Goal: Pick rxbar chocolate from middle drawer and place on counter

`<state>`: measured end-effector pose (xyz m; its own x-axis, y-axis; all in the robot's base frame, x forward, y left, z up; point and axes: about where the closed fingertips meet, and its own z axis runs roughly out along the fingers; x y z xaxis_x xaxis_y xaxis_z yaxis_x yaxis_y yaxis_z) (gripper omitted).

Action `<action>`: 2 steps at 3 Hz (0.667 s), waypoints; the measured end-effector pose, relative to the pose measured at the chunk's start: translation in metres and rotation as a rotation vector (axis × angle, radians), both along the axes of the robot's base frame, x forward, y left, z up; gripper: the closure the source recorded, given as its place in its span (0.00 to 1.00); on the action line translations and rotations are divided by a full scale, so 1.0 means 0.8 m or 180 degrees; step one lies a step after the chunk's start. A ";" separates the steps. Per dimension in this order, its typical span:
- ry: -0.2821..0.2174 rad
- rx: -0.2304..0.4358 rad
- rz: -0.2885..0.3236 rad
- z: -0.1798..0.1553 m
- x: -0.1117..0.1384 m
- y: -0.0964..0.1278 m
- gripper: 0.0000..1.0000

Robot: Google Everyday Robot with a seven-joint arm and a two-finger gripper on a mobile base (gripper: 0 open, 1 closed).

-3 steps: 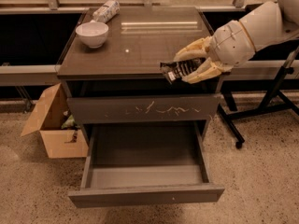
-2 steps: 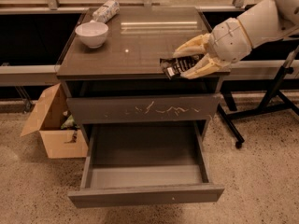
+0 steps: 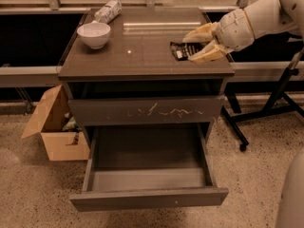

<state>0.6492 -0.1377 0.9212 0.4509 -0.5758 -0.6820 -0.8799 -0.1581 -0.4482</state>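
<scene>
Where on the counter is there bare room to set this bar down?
The gripper holds the rxbar chocolate at the right side of the counter. Bare: the wide middle strip between the white bowl and the gripper, and the front edge. Crowded: the back-left corner, with the bowl and the white and silver packet.

tool (image 3: 191,47) moved back from counter (image 3: 137,56) front edge to over its right side, rxbar chocolate (image 3: 177,50) carried along

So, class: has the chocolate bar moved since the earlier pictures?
Yes. The chocolate bar, in the hand, has shifted away from the front edge of the counter, farther in over its top.
</scene>
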 end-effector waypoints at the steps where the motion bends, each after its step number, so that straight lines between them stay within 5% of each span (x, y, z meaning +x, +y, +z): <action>1: -0.0045 0.0112 -0.0181 0.000 0.032 -0.017 1.00; 2: -0.0071 0.0217 -0.0440 -0.006 0.068 -0.037 1.00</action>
